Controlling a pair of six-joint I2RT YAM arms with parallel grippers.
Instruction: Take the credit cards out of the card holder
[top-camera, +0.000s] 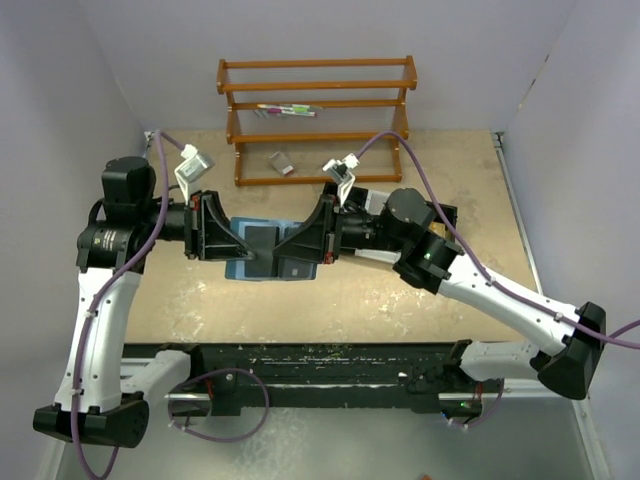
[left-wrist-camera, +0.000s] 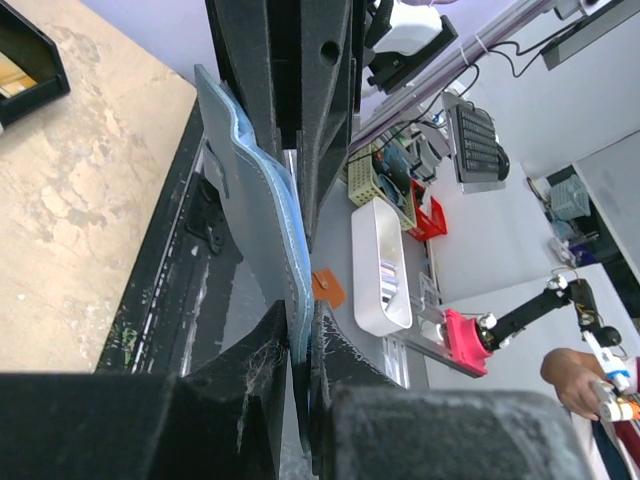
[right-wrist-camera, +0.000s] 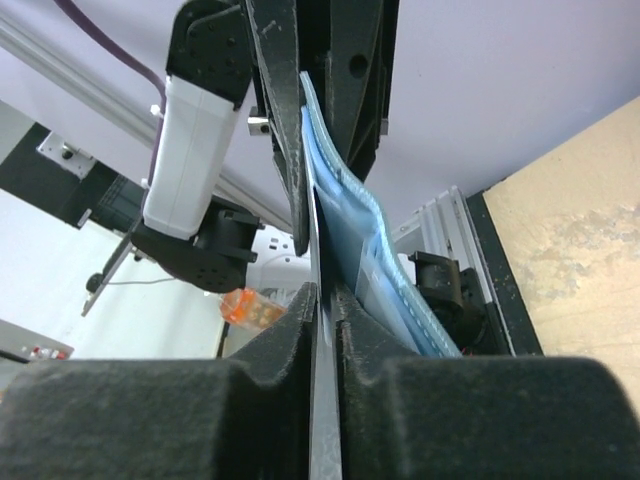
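The teal-blue card holder (top-camera: 240, 268) hangs open above the table between both grippers. My left gripper (top-camera: 238, 248) is shut on its left edge; in the left wrist view the jaws (left-wrist-camera: 300, 328) pinch the blue leather of the card holder (left-wrist-camera: 258, 200). My right gripper (top-camera: 288, 252) is shut on a dark credit card (top-camera: 293, 267) at the holder's right side. Seen from the right wrist, that card (right-wrist-camera: 323, 431) runs as a thin dark strip between the jaws of the right gripper (right-wrist-camera: 325, 296), with the card holder (right-wrist-camera: 352, 215) just beside it. A second dark card (top-camera: 261, 239) shows in the holder.
A brown wooden rack (top-camera: 316, 108) stands at the back of the table, with small grey items (top-camera: 283, 163) at its foot. A black rail (top-camera: 330, 362) runs along the near edge. A black tray corner (left-wrist-camera: 25, 60) shows in the left wrist view.
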